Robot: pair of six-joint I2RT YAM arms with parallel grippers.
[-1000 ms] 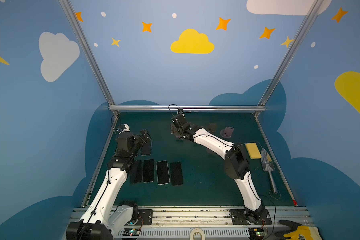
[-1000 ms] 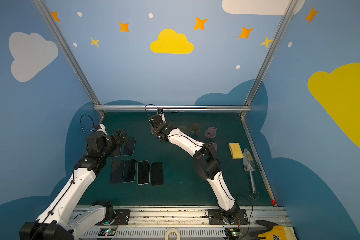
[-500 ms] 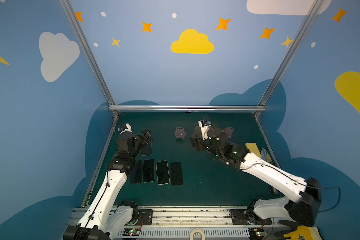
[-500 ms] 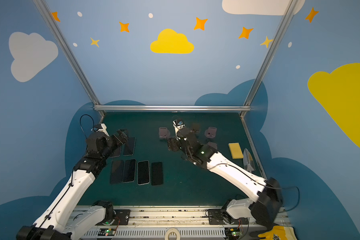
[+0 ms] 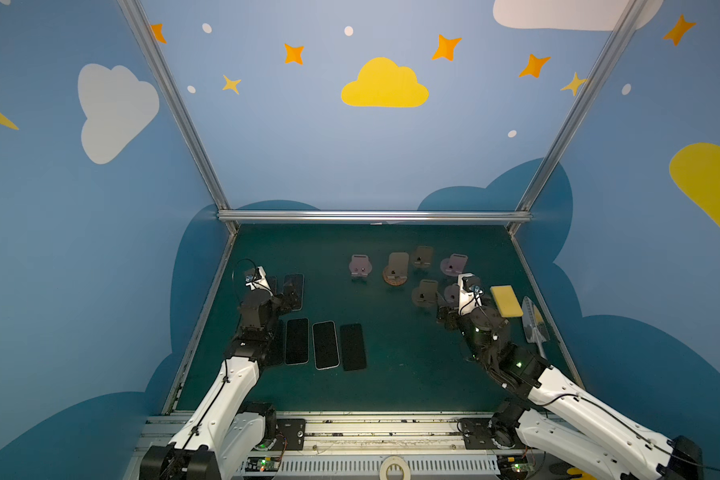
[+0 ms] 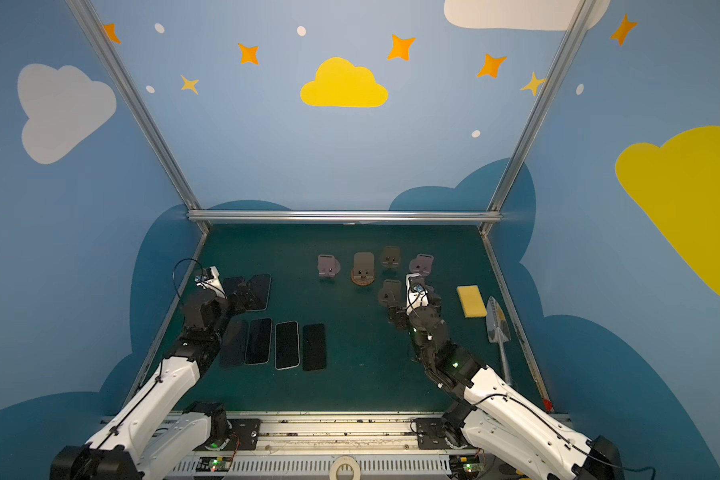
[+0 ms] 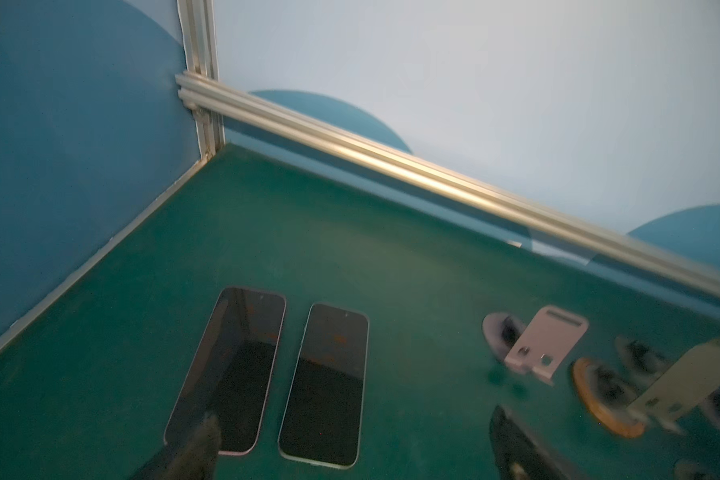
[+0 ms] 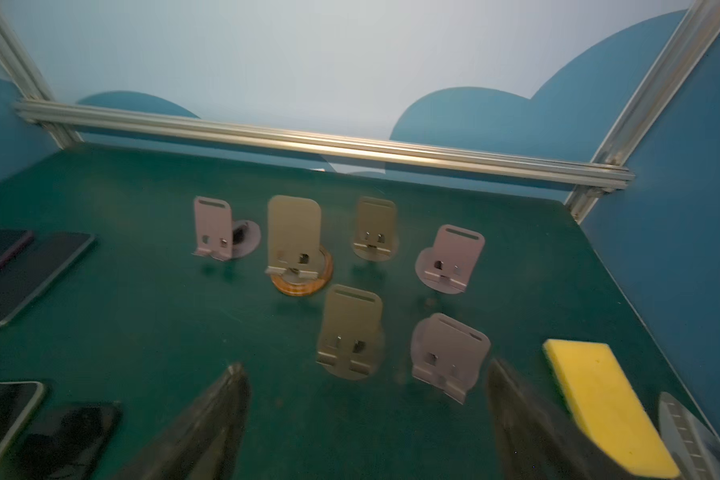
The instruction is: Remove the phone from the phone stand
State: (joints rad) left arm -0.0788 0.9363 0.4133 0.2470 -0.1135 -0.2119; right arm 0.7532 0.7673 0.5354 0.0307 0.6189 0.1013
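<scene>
Six phone stands (image 5: pixel 398 264) crowd the table's (image 5: pixel 404 374) far right-centre, with narrow gaps between them. A row of phones (image 5: pixel 325 345) lies flat near left, two more phones (image 6: pixel 258 291) beyond. Sponge (image 5: pixel 506 301) and trowel (image 5: pixel 533 328) line the right edge. The near middle is bare.

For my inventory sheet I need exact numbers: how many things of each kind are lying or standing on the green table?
phones: 6
phone stands: 6, all empty
yellow sponge: 1
trowel: 1
Total: 14
</scene>
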